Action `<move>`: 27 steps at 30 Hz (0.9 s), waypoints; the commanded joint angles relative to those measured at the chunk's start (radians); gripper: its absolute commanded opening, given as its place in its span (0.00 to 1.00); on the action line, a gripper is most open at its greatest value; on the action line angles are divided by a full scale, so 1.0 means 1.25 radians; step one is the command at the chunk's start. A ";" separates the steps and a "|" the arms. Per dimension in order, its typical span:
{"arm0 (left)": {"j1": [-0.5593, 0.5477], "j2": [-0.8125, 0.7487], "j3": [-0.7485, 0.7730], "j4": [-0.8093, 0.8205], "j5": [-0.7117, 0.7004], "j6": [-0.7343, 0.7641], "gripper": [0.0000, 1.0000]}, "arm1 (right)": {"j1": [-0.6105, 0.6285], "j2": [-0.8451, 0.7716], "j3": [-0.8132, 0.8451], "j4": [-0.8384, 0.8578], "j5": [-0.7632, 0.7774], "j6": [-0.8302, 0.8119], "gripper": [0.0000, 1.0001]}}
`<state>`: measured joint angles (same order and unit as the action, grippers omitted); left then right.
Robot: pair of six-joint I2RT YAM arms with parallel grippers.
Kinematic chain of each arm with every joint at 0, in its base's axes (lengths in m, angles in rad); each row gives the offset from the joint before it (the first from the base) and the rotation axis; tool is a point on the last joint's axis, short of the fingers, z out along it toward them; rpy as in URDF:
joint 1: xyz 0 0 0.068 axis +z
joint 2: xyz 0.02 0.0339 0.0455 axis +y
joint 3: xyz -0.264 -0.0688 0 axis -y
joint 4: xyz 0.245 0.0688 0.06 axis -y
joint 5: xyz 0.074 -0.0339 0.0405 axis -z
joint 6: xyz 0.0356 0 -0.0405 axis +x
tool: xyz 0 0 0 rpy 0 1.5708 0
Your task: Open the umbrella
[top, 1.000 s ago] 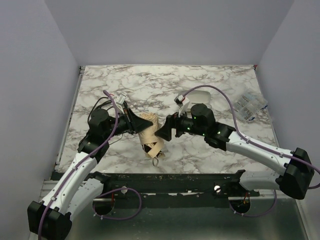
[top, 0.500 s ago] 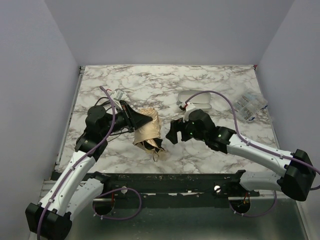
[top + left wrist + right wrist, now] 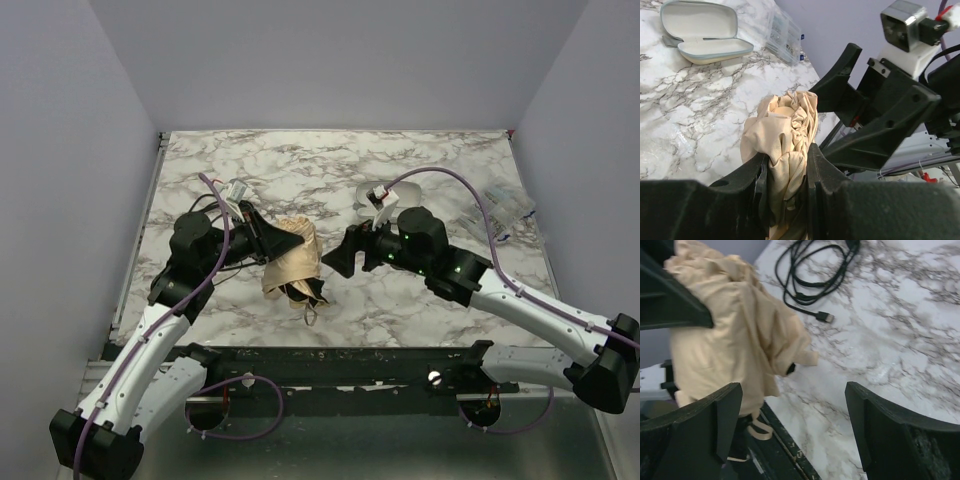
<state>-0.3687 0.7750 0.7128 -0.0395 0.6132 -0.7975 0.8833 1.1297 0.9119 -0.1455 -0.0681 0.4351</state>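
Two pincers: left pincer (image 3: 787, 167) clamps the umbrella (image 3: 785, 125); right pincer (image 3: 792, 395) gapes beside it

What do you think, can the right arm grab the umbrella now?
Probably yes. The right tool is open and sits right next to the umbrella, with nothing between them. The left tool is shut on the umbrella's other side, which should keep it steady.

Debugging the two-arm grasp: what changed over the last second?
The right gripper backed off to the right, jaws open. The left gripper stays clamped on the fabric, and the umbrella is roughly where it was. The glasses case is unmoved.
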 commanded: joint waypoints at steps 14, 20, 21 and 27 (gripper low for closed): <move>-0.013 0.002 0.008 0.244 0.139 -0.110 0.00 | 0.002 0.048 0.017 0.233 -0.276 0.078 0.91; -0.002 0.018 0.007 0.274 0.151 -0.126 0.00 | 0.002 0.075 0.013 0.274 -0.310 0.097 0.74; -0.001 0.019 0.007 0.274 0.150 -0.124 0.00 | 0.002 0.076 0.011 0.278 -0.311 0.099 0.67; -0.001 0.031 0.012 0.248 0.131 -0.107 0.00 | 0.002 0.071 0.007 0.285 -0.314 0.106 0.15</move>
<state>-0.3668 0.8154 0.7109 0.1898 0.7643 -0.9016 0.8814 1.2045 0.9154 0.1890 -0.4404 0.5625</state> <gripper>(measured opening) 0.250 0.322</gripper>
